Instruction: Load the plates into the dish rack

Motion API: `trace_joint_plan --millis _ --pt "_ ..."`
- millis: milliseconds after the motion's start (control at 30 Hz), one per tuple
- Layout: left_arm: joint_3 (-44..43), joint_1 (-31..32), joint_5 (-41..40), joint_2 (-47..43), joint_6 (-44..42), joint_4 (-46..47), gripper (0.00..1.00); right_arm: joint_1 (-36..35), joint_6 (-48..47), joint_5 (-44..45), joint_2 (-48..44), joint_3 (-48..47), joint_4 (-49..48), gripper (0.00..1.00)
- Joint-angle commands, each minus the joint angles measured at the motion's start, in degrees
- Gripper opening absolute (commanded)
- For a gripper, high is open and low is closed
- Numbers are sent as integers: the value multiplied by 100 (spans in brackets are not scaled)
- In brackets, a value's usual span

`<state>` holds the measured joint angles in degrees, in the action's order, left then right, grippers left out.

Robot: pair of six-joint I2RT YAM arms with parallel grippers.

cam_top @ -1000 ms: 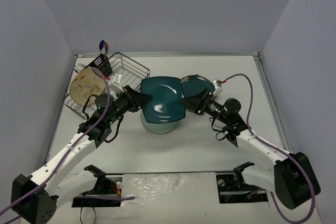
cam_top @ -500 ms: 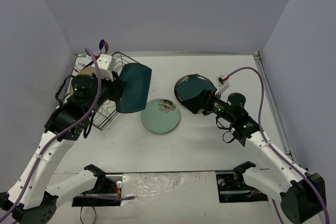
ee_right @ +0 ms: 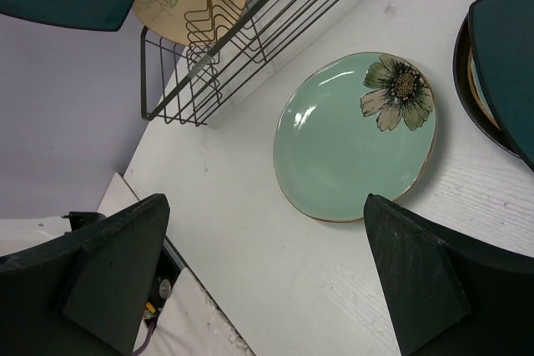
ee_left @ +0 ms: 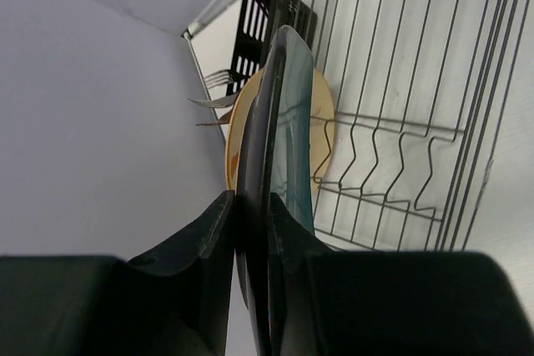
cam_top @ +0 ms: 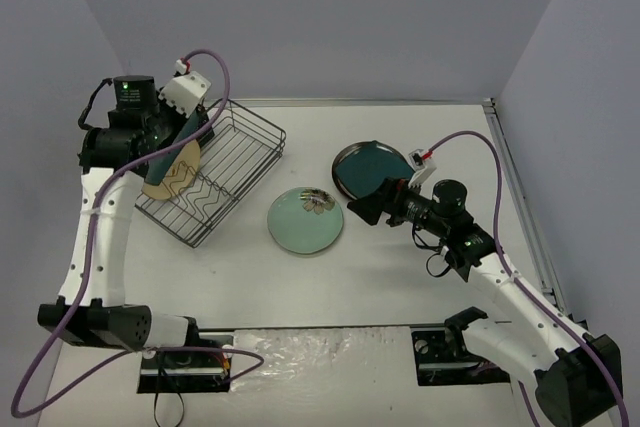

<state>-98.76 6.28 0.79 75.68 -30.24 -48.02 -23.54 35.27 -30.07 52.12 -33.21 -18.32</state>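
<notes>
- The left gripper (ee_left: 250, 203) was clamped on the rim of one rounded-square teal plate (ee_left: 288, 122). The plate was glossy and dark-rimmed, and was held on edge over the dish rack (ee_left: 417, 122).
- The dish rack sat at the left of the top view. It was a rectangular basket of thin black wire with wavy dividers.
- One black slotted cutlery basket (ee_left: 260, 27) stood at a corner of the rack, toward the top of the left wrist view. Two metal forks (ee_left: 219, 81) showed beside it.
- One round beige plate (ee_left: 324, 114) with a bird motif stood upright in the dividers, just behind the held plate. Contact between the two could not be determined.
- One pale green plate (cam_top: 305, 219), round and glossy with a flower near its rim, lay flat on the white bench (cam_top: 400, 287). It lay between the rack and the stack (cam_top: 372, 167).
- The stack, right of centre in the top view, showed a rounded-square teal plate on a round dark-rimmed one. At least two plates were counted; any others were hidden.
- The right gripper (cam_top: 366, 205) hung beside the lower edge of the stack, with its jaws spread wide and nothing between them.
</notes>
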Motion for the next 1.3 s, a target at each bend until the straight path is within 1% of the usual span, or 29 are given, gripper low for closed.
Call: trace_joint_plan --millis 0,33,133,167,300,367,633,967,1067,1167,1267 --pt "-691 -614 901 334 -1164 221 0 70 -55 -283 -16 -1 -275 100" --pt "-725 -853 1076 460 -1213 198 0 78 -52 -319 2 -1 -259 100" --pt "-785 -1145 1332 932 -1259 228 0 87 47 -458 73 19 -251 100" --pt "-827 -1217 1469 1037 -1264 210 0 87 71 -492 78 24 -251 100" --pt "-926 -1363 1509 1398 -1252 320 0 87 103 -566 79 61 -259 100" --pt "-957 -1469 1760 1493 -1225 422 0 87 96 -546 63 92 -259 100" --pt "-1041 -1594 1973 1842 -1329 449 0 104 33 -514 175 113 -273 100" --pt "-725 -1639 2075 2152 -1300 794 0 104 68 -527 203 139 -365 100" --pt "-820 -1639 2050 2198 -1334 671 0 97 94 -535 177 149 -374 100" --pt "-716 -1639 2258 2111 -1362 748 0 104 103 -518 176 166 -383 100" --pt "-653 -1639 2252 2198 -1379 631 0 104 122 -500 176 194 -405 100"
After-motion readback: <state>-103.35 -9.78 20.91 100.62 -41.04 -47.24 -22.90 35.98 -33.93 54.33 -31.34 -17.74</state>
